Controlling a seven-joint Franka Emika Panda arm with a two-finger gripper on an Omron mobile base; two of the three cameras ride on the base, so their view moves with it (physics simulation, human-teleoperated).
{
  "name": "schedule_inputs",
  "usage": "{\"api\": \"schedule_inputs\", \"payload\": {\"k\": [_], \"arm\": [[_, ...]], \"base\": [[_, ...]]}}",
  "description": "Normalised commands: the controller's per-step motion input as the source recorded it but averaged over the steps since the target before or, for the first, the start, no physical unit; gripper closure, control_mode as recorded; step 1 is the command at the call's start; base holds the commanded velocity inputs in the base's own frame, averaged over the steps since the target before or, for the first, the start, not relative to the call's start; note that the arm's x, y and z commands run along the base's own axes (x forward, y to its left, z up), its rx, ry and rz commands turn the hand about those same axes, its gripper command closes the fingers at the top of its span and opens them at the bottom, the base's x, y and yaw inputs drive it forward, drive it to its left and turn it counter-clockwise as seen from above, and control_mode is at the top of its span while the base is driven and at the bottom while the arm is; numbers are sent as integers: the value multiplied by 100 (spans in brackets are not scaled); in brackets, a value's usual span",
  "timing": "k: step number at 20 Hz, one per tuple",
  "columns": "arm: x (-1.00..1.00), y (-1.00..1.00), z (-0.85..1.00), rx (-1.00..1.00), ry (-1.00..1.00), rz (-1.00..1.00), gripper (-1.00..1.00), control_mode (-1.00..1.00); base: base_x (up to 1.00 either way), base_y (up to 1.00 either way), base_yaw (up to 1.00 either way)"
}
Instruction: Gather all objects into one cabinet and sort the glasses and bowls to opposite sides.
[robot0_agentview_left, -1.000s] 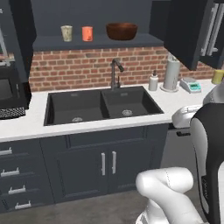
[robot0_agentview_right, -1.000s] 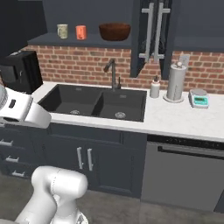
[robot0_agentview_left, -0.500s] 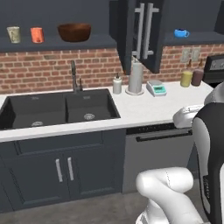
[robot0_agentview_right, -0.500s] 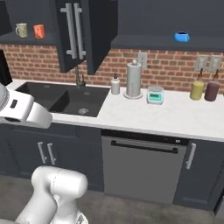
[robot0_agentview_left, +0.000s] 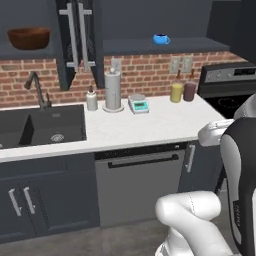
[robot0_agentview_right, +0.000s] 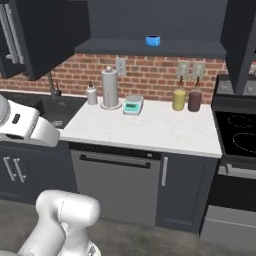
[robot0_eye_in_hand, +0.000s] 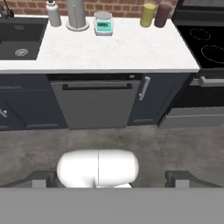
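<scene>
Tool (robot0_eye_in_hand: 112, 177) jaws spread wide, holding nothing, above the floor (robot0_eye_in_hand: 175, 144)

- Blue mug (robot0_agentview_left: 161, 39): small, bright, rounded; upright on the open upper shelf.
- Reddish-brown bowl (robot0_agentview_left: 28, 38): wide, glossy; upright on the left shelf, beside the cabinet door (robot0_agentview_left: 75, 40), apparently ajar.

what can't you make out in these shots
- Tumblers: none seen; the left base view's left edge cuts the shelf just past the brown bowl.
- Blue mug: its inside is hidden, since both base views see it side-on from below its rim.
- Scale: display too small to read in the hand view.
- Fingers: just the tips clear the hand view's bottom, spread wide, nothing between them.
- Open cabinet door: cut by the right base view's top edge.
</scene>
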Motion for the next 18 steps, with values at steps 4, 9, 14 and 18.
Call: {"api": "schedule_inputs", "payload": {"k": [4, 9, 14, 18], "arm": [[0, 0, 0, 0, 0, 0, -100, 100], [0, 0, 0, 0, 0, 0, -100, 100], [0, 0, 0, 0, 0, 0, -100, 100], [0, 0, 0, 0, 0, 0, -100, 100]], "base": [[8, -78, 0], [30, -39, 0], [52, -16, 0], [72, -3, 0]]}}
